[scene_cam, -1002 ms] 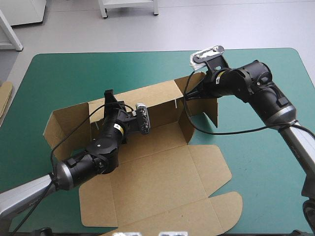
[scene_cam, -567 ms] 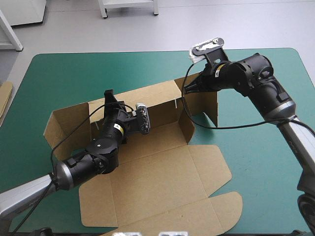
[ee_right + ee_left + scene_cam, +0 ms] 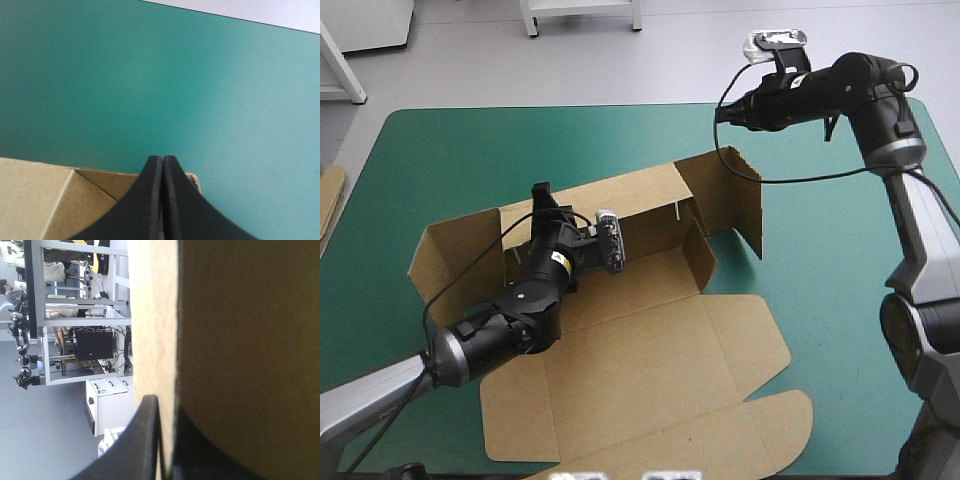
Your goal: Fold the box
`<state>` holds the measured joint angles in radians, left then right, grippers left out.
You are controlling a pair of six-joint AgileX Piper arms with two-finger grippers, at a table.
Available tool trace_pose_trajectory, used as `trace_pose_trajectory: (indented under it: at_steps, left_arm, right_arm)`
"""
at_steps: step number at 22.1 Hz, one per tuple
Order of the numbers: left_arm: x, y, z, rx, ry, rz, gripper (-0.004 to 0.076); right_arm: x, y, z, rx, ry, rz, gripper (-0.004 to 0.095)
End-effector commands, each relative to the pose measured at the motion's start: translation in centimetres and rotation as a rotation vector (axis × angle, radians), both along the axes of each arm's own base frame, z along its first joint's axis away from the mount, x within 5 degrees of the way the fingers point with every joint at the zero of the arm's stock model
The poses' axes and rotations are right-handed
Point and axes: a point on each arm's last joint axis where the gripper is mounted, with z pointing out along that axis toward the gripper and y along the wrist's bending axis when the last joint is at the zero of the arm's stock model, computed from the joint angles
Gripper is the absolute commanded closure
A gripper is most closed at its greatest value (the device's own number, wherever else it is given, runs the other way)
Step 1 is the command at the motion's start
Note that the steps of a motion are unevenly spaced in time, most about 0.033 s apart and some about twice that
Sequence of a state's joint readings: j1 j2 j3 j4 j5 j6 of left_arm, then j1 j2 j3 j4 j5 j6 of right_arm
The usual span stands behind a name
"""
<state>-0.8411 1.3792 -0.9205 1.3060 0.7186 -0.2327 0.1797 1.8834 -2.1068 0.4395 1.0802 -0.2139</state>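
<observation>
The right gripper, with its two broad black curved fingers, is now hanging above the far edge of the table. Earlier it was down at the right end wall of the brown cardboard box. That wall is standing upright on its own, with the gripper well apart from it. In the right wrist view the right gripper is pressing its fingers together into one pointed arch, gripping nothing. A corner of the box is showing under it.

The left gripper is staying where it was, at the raised back wall. In its wrist view the left gripper is pinching the board, the sheet running between its all but closed fingers.

The box is lying across the middle of the teal-green table cover. Its floor is carrying only the left arm reaching over it. Its lid panel is lying flat toward the near edge.

Bare cover is lying open to the right of the box and beyond its back wall. A strip of more brown board is showing at the table's left edge.
</observation>
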Motion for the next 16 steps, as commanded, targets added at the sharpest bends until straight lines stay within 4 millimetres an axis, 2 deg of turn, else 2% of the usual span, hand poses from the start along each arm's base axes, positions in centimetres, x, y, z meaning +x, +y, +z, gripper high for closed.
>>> trace_pose_trajectory:
  at_steps: [1,6,16]
  left_arm:
    - [-0.2,0.2,0.8,-0.056,-0.003,0.028,0.0733]
    - [-0.2,0.2,0.8,-0.056,-0.003,0.028,0.0733]
    - [-0.2,0.1,0.8,-0.062,-0.002,0.018,0.0733]
  right_arm:
    - [0.8,0.2,1.8,0.098,-0.063,0.042,0.0927]
    - [3.1,1.0,0.0,0.118,-0.015,0.075,0.0927]
    - [3.5,1.1,-1.6,0.082,0.074,0.114,0.0925]
